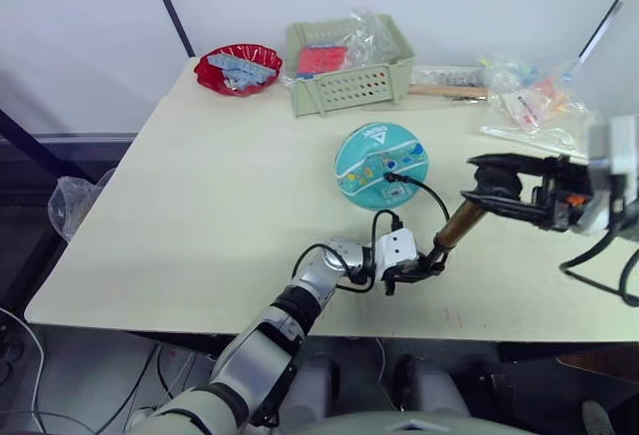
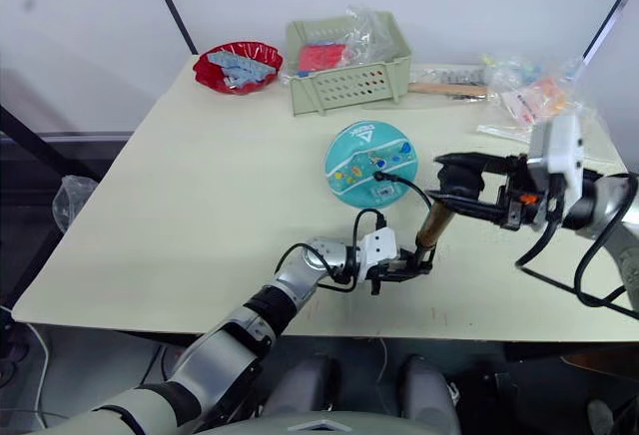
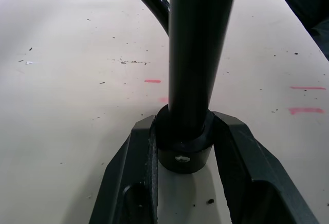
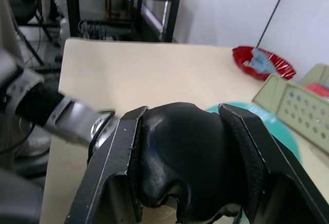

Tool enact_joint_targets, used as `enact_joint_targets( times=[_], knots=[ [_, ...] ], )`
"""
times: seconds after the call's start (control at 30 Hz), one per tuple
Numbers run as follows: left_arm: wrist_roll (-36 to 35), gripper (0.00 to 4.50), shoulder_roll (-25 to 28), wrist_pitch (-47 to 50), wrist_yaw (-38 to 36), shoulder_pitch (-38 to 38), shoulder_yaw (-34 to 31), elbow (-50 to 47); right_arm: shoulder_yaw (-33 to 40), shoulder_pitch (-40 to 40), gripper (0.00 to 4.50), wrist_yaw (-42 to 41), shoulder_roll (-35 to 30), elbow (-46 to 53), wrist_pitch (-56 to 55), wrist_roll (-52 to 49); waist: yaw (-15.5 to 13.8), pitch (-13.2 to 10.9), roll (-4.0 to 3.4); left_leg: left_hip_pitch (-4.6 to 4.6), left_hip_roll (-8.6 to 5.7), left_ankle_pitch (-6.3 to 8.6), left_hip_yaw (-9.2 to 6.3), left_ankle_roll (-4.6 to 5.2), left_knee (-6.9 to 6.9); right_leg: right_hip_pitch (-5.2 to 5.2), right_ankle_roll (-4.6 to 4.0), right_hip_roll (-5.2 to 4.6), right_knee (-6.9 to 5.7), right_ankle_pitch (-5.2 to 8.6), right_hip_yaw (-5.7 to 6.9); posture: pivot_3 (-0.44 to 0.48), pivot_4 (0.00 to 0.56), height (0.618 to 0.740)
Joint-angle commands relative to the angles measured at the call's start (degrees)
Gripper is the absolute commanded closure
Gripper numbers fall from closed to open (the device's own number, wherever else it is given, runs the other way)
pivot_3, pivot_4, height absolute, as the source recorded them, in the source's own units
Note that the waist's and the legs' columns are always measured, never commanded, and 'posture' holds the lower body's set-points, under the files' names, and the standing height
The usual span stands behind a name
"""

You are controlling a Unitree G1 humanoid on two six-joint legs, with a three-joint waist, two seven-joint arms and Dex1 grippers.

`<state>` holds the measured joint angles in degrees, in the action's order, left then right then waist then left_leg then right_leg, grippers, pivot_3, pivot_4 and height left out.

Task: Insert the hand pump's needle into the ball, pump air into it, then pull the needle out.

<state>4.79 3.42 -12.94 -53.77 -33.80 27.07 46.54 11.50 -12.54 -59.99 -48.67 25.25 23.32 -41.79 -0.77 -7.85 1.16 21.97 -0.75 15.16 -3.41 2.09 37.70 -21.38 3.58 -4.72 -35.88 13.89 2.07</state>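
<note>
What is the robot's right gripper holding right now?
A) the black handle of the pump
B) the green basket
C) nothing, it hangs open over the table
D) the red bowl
A: the right gripper is closed on the black T-handle atop the hand pump, while the left gripper clamps its base.

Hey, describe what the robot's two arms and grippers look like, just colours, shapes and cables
Both arms are silver-grey metal with black joint sections. Each wrist carries a white boxy block, and loose black cables loop beside it. The left gripper and the right gripper each have two black angular fingers with flat inner faces. The right wrist also shows small orange details.
</note>
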Motion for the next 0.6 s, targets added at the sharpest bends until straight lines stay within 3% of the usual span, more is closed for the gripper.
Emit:
enact_joint_targets(
  times=[0.03,0.4,0.6],
  knots=[
    [4.9,3.43,2.4,3.3,0.0,2.9,2.4,7.1,-4.6,2.8,2.85,-1.4,0.7,-1.6,-1.9,4.9,0.0,0.1,-0.04,-0.01,0.01,0.00,0.01,0.00,0.00,0.00,0.00,0.01,0.00,0.00,-0.02,0.000,0.150,0.740],
    [5.1,3.43,2.2,2.7,-0.1,3.1,2.7,7.8,-14.5,7.5,2.85,-1.7,6.6,-13.5,-13.8,18.8,0.0,0.7,0.27,-0.10,0.02,0.00,0.03,0.00,-0.02,0.03,-0.17,0.05,0.00,-0.09,-0.09,0.000,0.150,0.740],
    [5.0,3.43,2.0,2.5,-0.1,2.6,2.6,8.7,-11.9,2.6,2.85,-2.8,6.5,-12.5,-12.8,14.5,0.0,0.8,0.18,-0.13,0.02,0.00,0.02,0.00,-0.06,0.04,-0.19,0.05,0.00,-0.09,-0.10,0.000,0.150,0.740]
  ],
)
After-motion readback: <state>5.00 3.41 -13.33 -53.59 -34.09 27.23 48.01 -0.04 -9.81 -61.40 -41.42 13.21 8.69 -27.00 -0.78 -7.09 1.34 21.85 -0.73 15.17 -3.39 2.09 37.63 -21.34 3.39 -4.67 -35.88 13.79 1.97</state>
